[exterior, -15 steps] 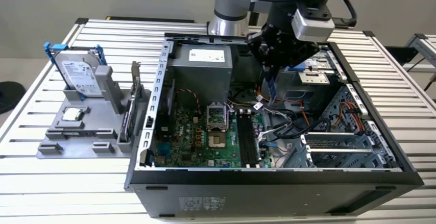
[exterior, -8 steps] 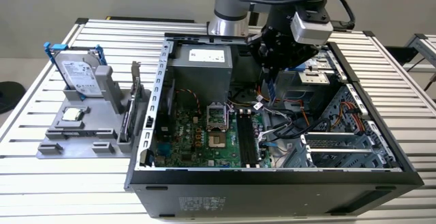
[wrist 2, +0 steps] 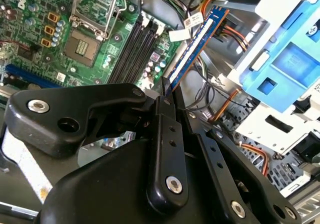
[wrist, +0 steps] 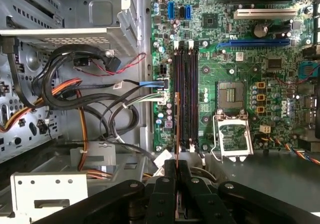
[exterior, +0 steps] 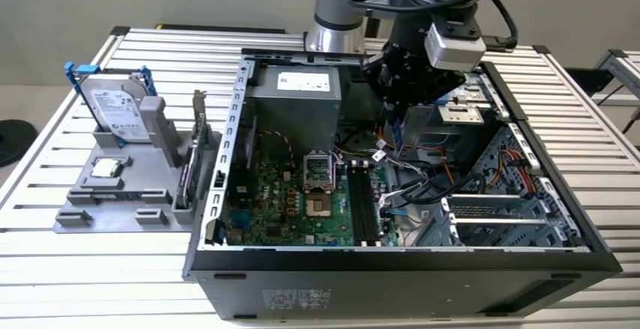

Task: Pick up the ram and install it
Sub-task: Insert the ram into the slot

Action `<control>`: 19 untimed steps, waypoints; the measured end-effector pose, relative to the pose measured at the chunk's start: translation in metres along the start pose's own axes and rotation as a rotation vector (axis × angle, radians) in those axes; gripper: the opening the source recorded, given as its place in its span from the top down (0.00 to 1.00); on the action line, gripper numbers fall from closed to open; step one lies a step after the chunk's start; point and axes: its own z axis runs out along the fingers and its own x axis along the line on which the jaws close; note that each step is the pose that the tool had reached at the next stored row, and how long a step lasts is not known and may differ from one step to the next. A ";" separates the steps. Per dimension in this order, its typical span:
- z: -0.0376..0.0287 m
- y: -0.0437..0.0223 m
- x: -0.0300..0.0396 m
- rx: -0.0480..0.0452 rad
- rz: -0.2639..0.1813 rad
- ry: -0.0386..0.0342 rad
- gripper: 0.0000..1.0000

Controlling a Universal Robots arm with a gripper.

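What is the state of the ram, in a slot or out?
Out. The gripper is shut on the ram, holding it above the empty memory slots.

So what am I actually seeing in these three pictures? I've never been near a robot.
It's a robot arm working over an open computer case on a slatted table. The exterior view comes from a camera off the arm; both wrist views come from cameras riding on it. Its black fingers pinch the ram, a thin blue memory stick, above the motherboard's black slots. At the exterior view's left, a grey holder carries a hard drive and a processor chip.
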 end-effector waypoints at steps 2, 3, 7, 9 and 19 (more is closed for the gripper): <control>0.0013 0.0000 0.0000 0.0000 0.000 0.0000 1.00; 0.0020 0.0000 0.0000 0.0001 0.000 0.0000 1.00; 0.0047 0.0000 0.0001 -0.0001 0.001 0.0000 1.00; 0.0061 0.0000 0.0001 0.0001 0.001 0.0000 1.00; 0.0128 0.0000 0.0004 0.0001 0.001 0.0000 1.00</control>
